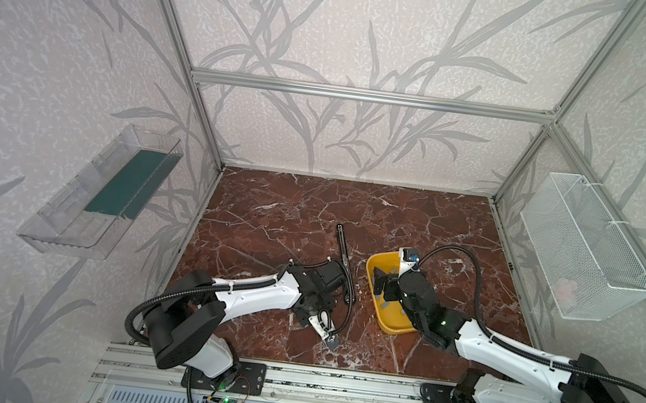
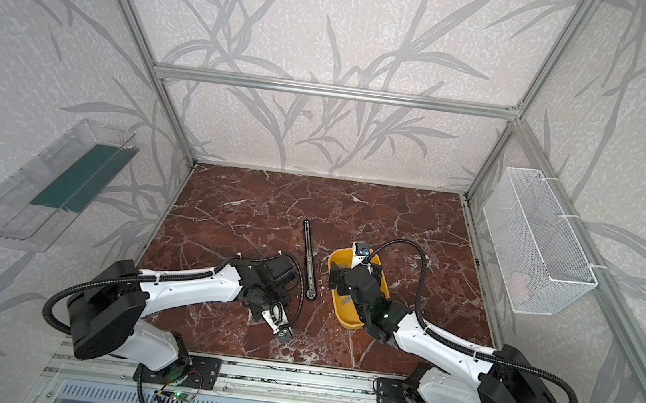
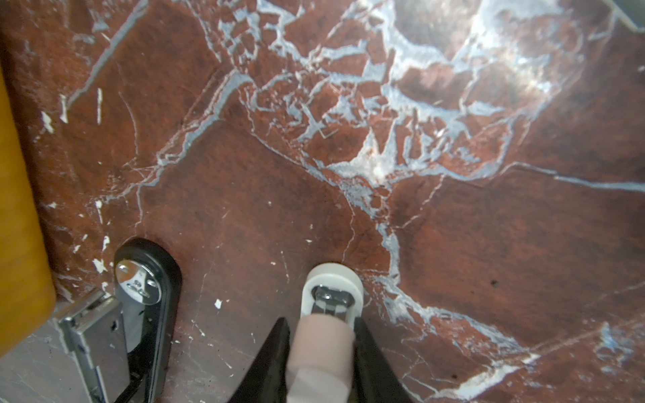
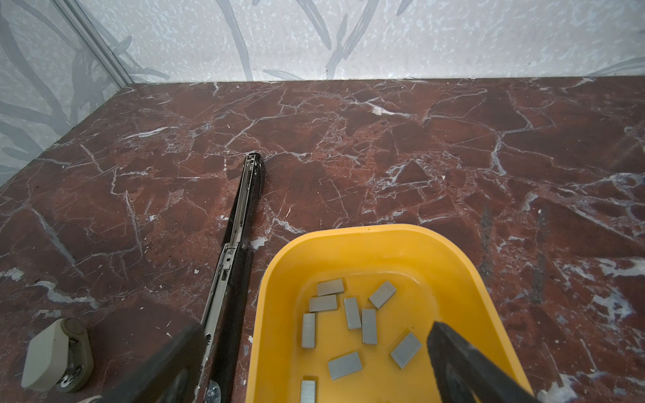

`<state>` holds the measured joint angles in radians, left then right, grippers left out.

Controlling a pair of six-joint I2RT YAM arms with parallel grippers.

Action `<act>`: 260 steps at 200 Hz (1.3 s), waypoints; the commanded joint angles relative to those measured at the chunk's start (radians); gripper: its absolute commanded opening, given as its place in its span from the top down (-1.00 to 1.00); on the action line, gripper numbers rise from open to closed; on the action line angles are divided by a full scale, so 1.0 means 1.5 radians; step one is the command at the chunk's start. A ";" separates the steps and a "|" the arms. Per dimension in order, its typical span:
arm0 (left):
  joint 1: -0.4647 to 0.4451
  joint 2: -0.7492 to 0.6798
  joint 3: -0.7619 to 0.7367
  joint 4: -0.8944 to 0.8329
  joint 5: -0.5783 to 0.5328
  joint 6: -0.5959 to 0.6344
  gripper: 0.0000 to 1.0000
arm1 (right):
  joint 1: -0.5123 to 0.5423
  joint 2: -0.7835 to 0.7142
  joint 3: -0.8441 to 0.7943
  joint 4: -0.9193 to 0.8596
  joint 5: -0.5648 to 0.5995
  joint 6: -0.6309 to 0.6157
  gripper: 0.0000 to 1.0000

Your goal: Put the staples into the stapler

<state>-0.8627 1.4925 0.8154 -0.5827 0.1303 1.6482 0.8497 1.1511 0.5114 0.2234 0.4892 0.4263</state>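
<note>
Grey staples (image 4: 351, 312) lie in the yellow tray (image 4: 384, 231), none apparently loaded yet. Right gripper (image 4: 317, 329) is spread over them. Left gripper (image 3: 321, 322) pinches a pale stapler (image 3: 331, 279).

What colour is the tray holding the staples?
Yellow; the tray shows best in the right wrist view.

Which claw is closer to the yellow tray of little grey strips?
Right. The right gripper hangs open over the yellow tray; the left gripper is beyond the black stapler, gripping a small white stapler.
</note>
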 commanded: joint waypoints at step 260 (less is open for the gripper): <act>0.121 -0.186 0.012 0.372 0.169 -0.337 1.00 | -0.016 -0.103 -0.100 0.244 -0.227 -0.005 -0.58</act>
<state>-0.6785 1.2217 0.8478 -0.0402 0.3164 1.1404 0.8310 0.9939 0.3813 0.4500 0.3038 0.4316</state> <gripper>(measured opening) 0.226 0.869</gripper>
